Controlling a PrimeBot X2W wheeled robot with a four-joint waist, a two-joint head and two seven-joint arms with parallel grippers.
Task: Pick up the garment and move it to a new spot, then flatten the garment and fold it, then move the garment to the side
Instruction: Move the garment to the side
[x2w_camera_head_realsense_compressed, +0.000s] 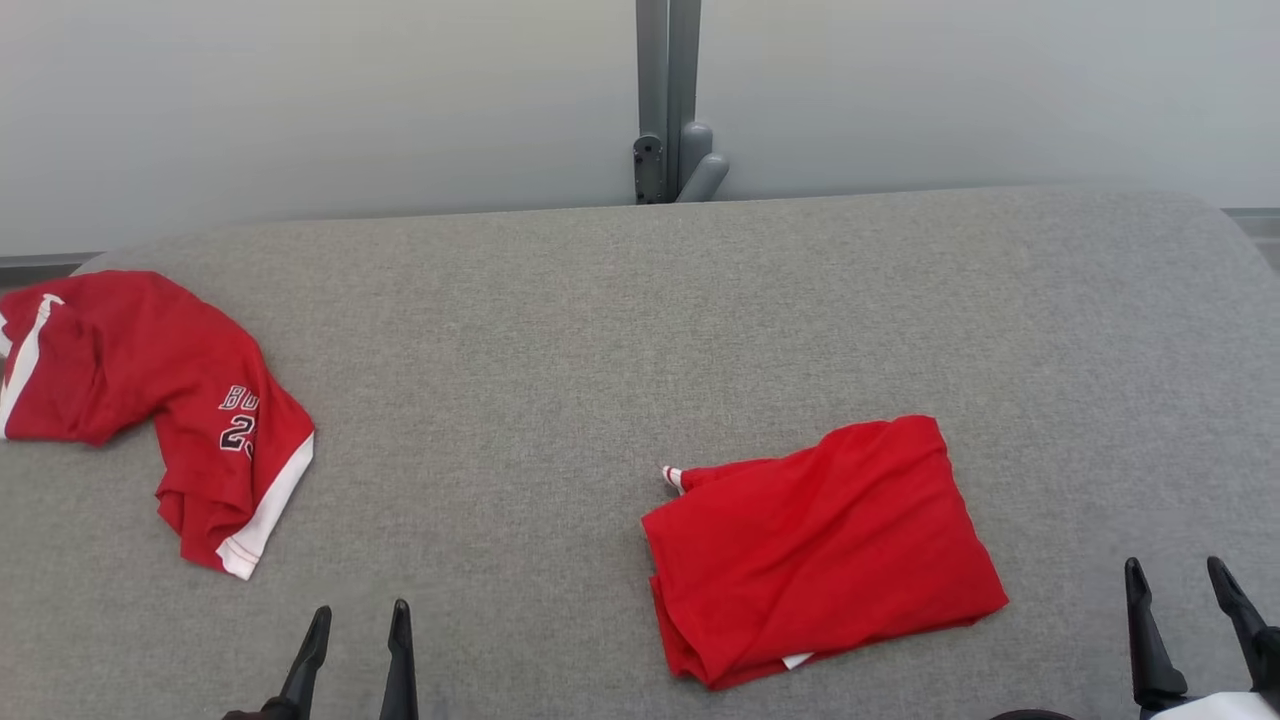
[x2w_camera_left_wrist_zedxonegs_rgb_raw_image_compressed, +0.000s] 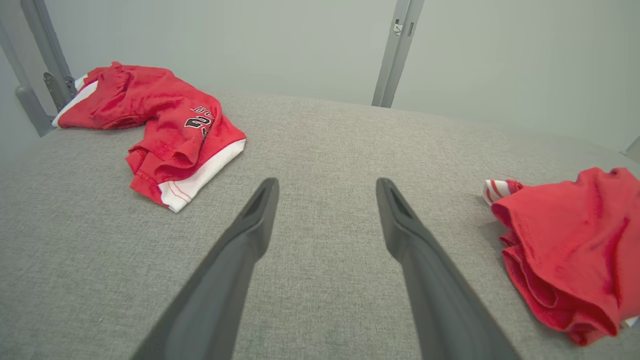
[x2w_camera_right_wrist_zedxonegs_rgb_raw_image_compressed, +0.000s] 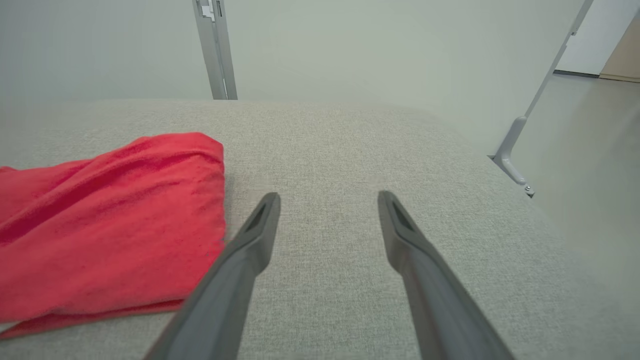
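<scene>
Right gripper (x2w_camera_head_realsense_compressed: 1175, 563): low at 4 o'clock in the head view, both dark fingers spread wide, nothing between them. Tips sit over bare grey padded surface (x2w_camera_head_realsense_compressed: 600, 330). The right wrist view confirms it: the fingers (x2w_camera_right_wrist_zedxonegs_rgb_raw_image_compressed: 260, 235) are apart, with grey cloth showing in the gap.

Left gripper (x2w_camera_head_realsense_compressed: 361, 608): low at 7 o'clock in the head view, fingers likewise apart and holding nothing. Bare padding under it in the left wrist view.

Folded red garment (x2w_camera_head_realsense_compressed: 820, 550): lies flat on the padding at about 9 o'clock from the right gripper, near it but not touching. Rough rectangle, skewed, stacked layers showing along its near-left edge. A bit of white peeks out at the bottom edge, and a small red-and-white striped tab sticks out at the top-left corner. From the left gripper it sits at 3 o'clock, well apart.

Crumpled red jersey (x2w_camera_head_realsense_compressed: 150, 400): at 10 o'clock from the left gripper, well apart, bunched up. White trim, dark lettering and the number 23 partly readable.

Grey post (x2w_camera_head_realsense_compressed: 668, 100): at 12 o'clock, behind the far edge of the padding, against a pale wall (x2w_camera_head_realsense_compressed: 300, 100).
</scene>
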